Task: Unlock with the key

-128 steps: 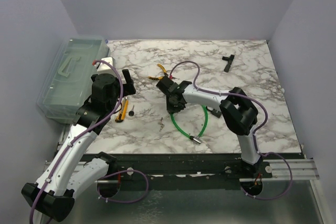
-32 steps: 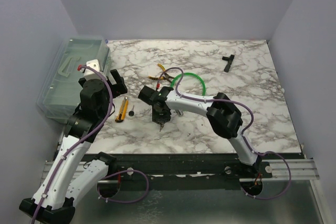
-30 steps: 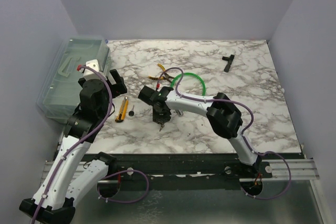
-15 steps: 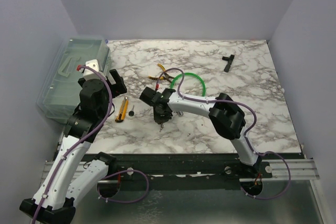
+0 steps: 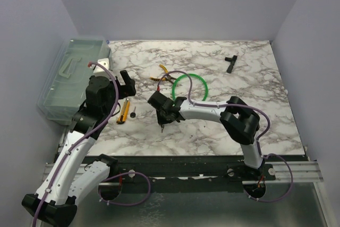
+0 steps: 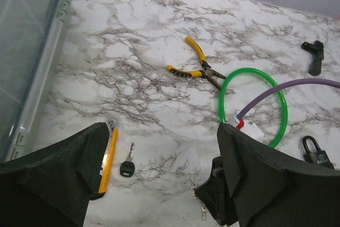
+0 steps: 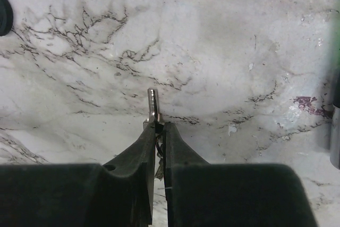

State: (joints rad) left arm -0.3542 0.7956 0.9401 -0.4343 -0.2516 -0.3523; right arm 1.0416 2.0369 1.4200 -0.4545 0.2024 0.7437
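Within the last second the right gripper has pinched shut on the key, whose silvery tip pokes out past the fingertips, low over the marble table. I judge the pickup done, with carrying the key to the black padlock and inserting it not yet done. The left gripper hangs wide apart, holding nothing, near the yellow utility knife. The only writing is pale lettering on the padlock's body, too small to read.
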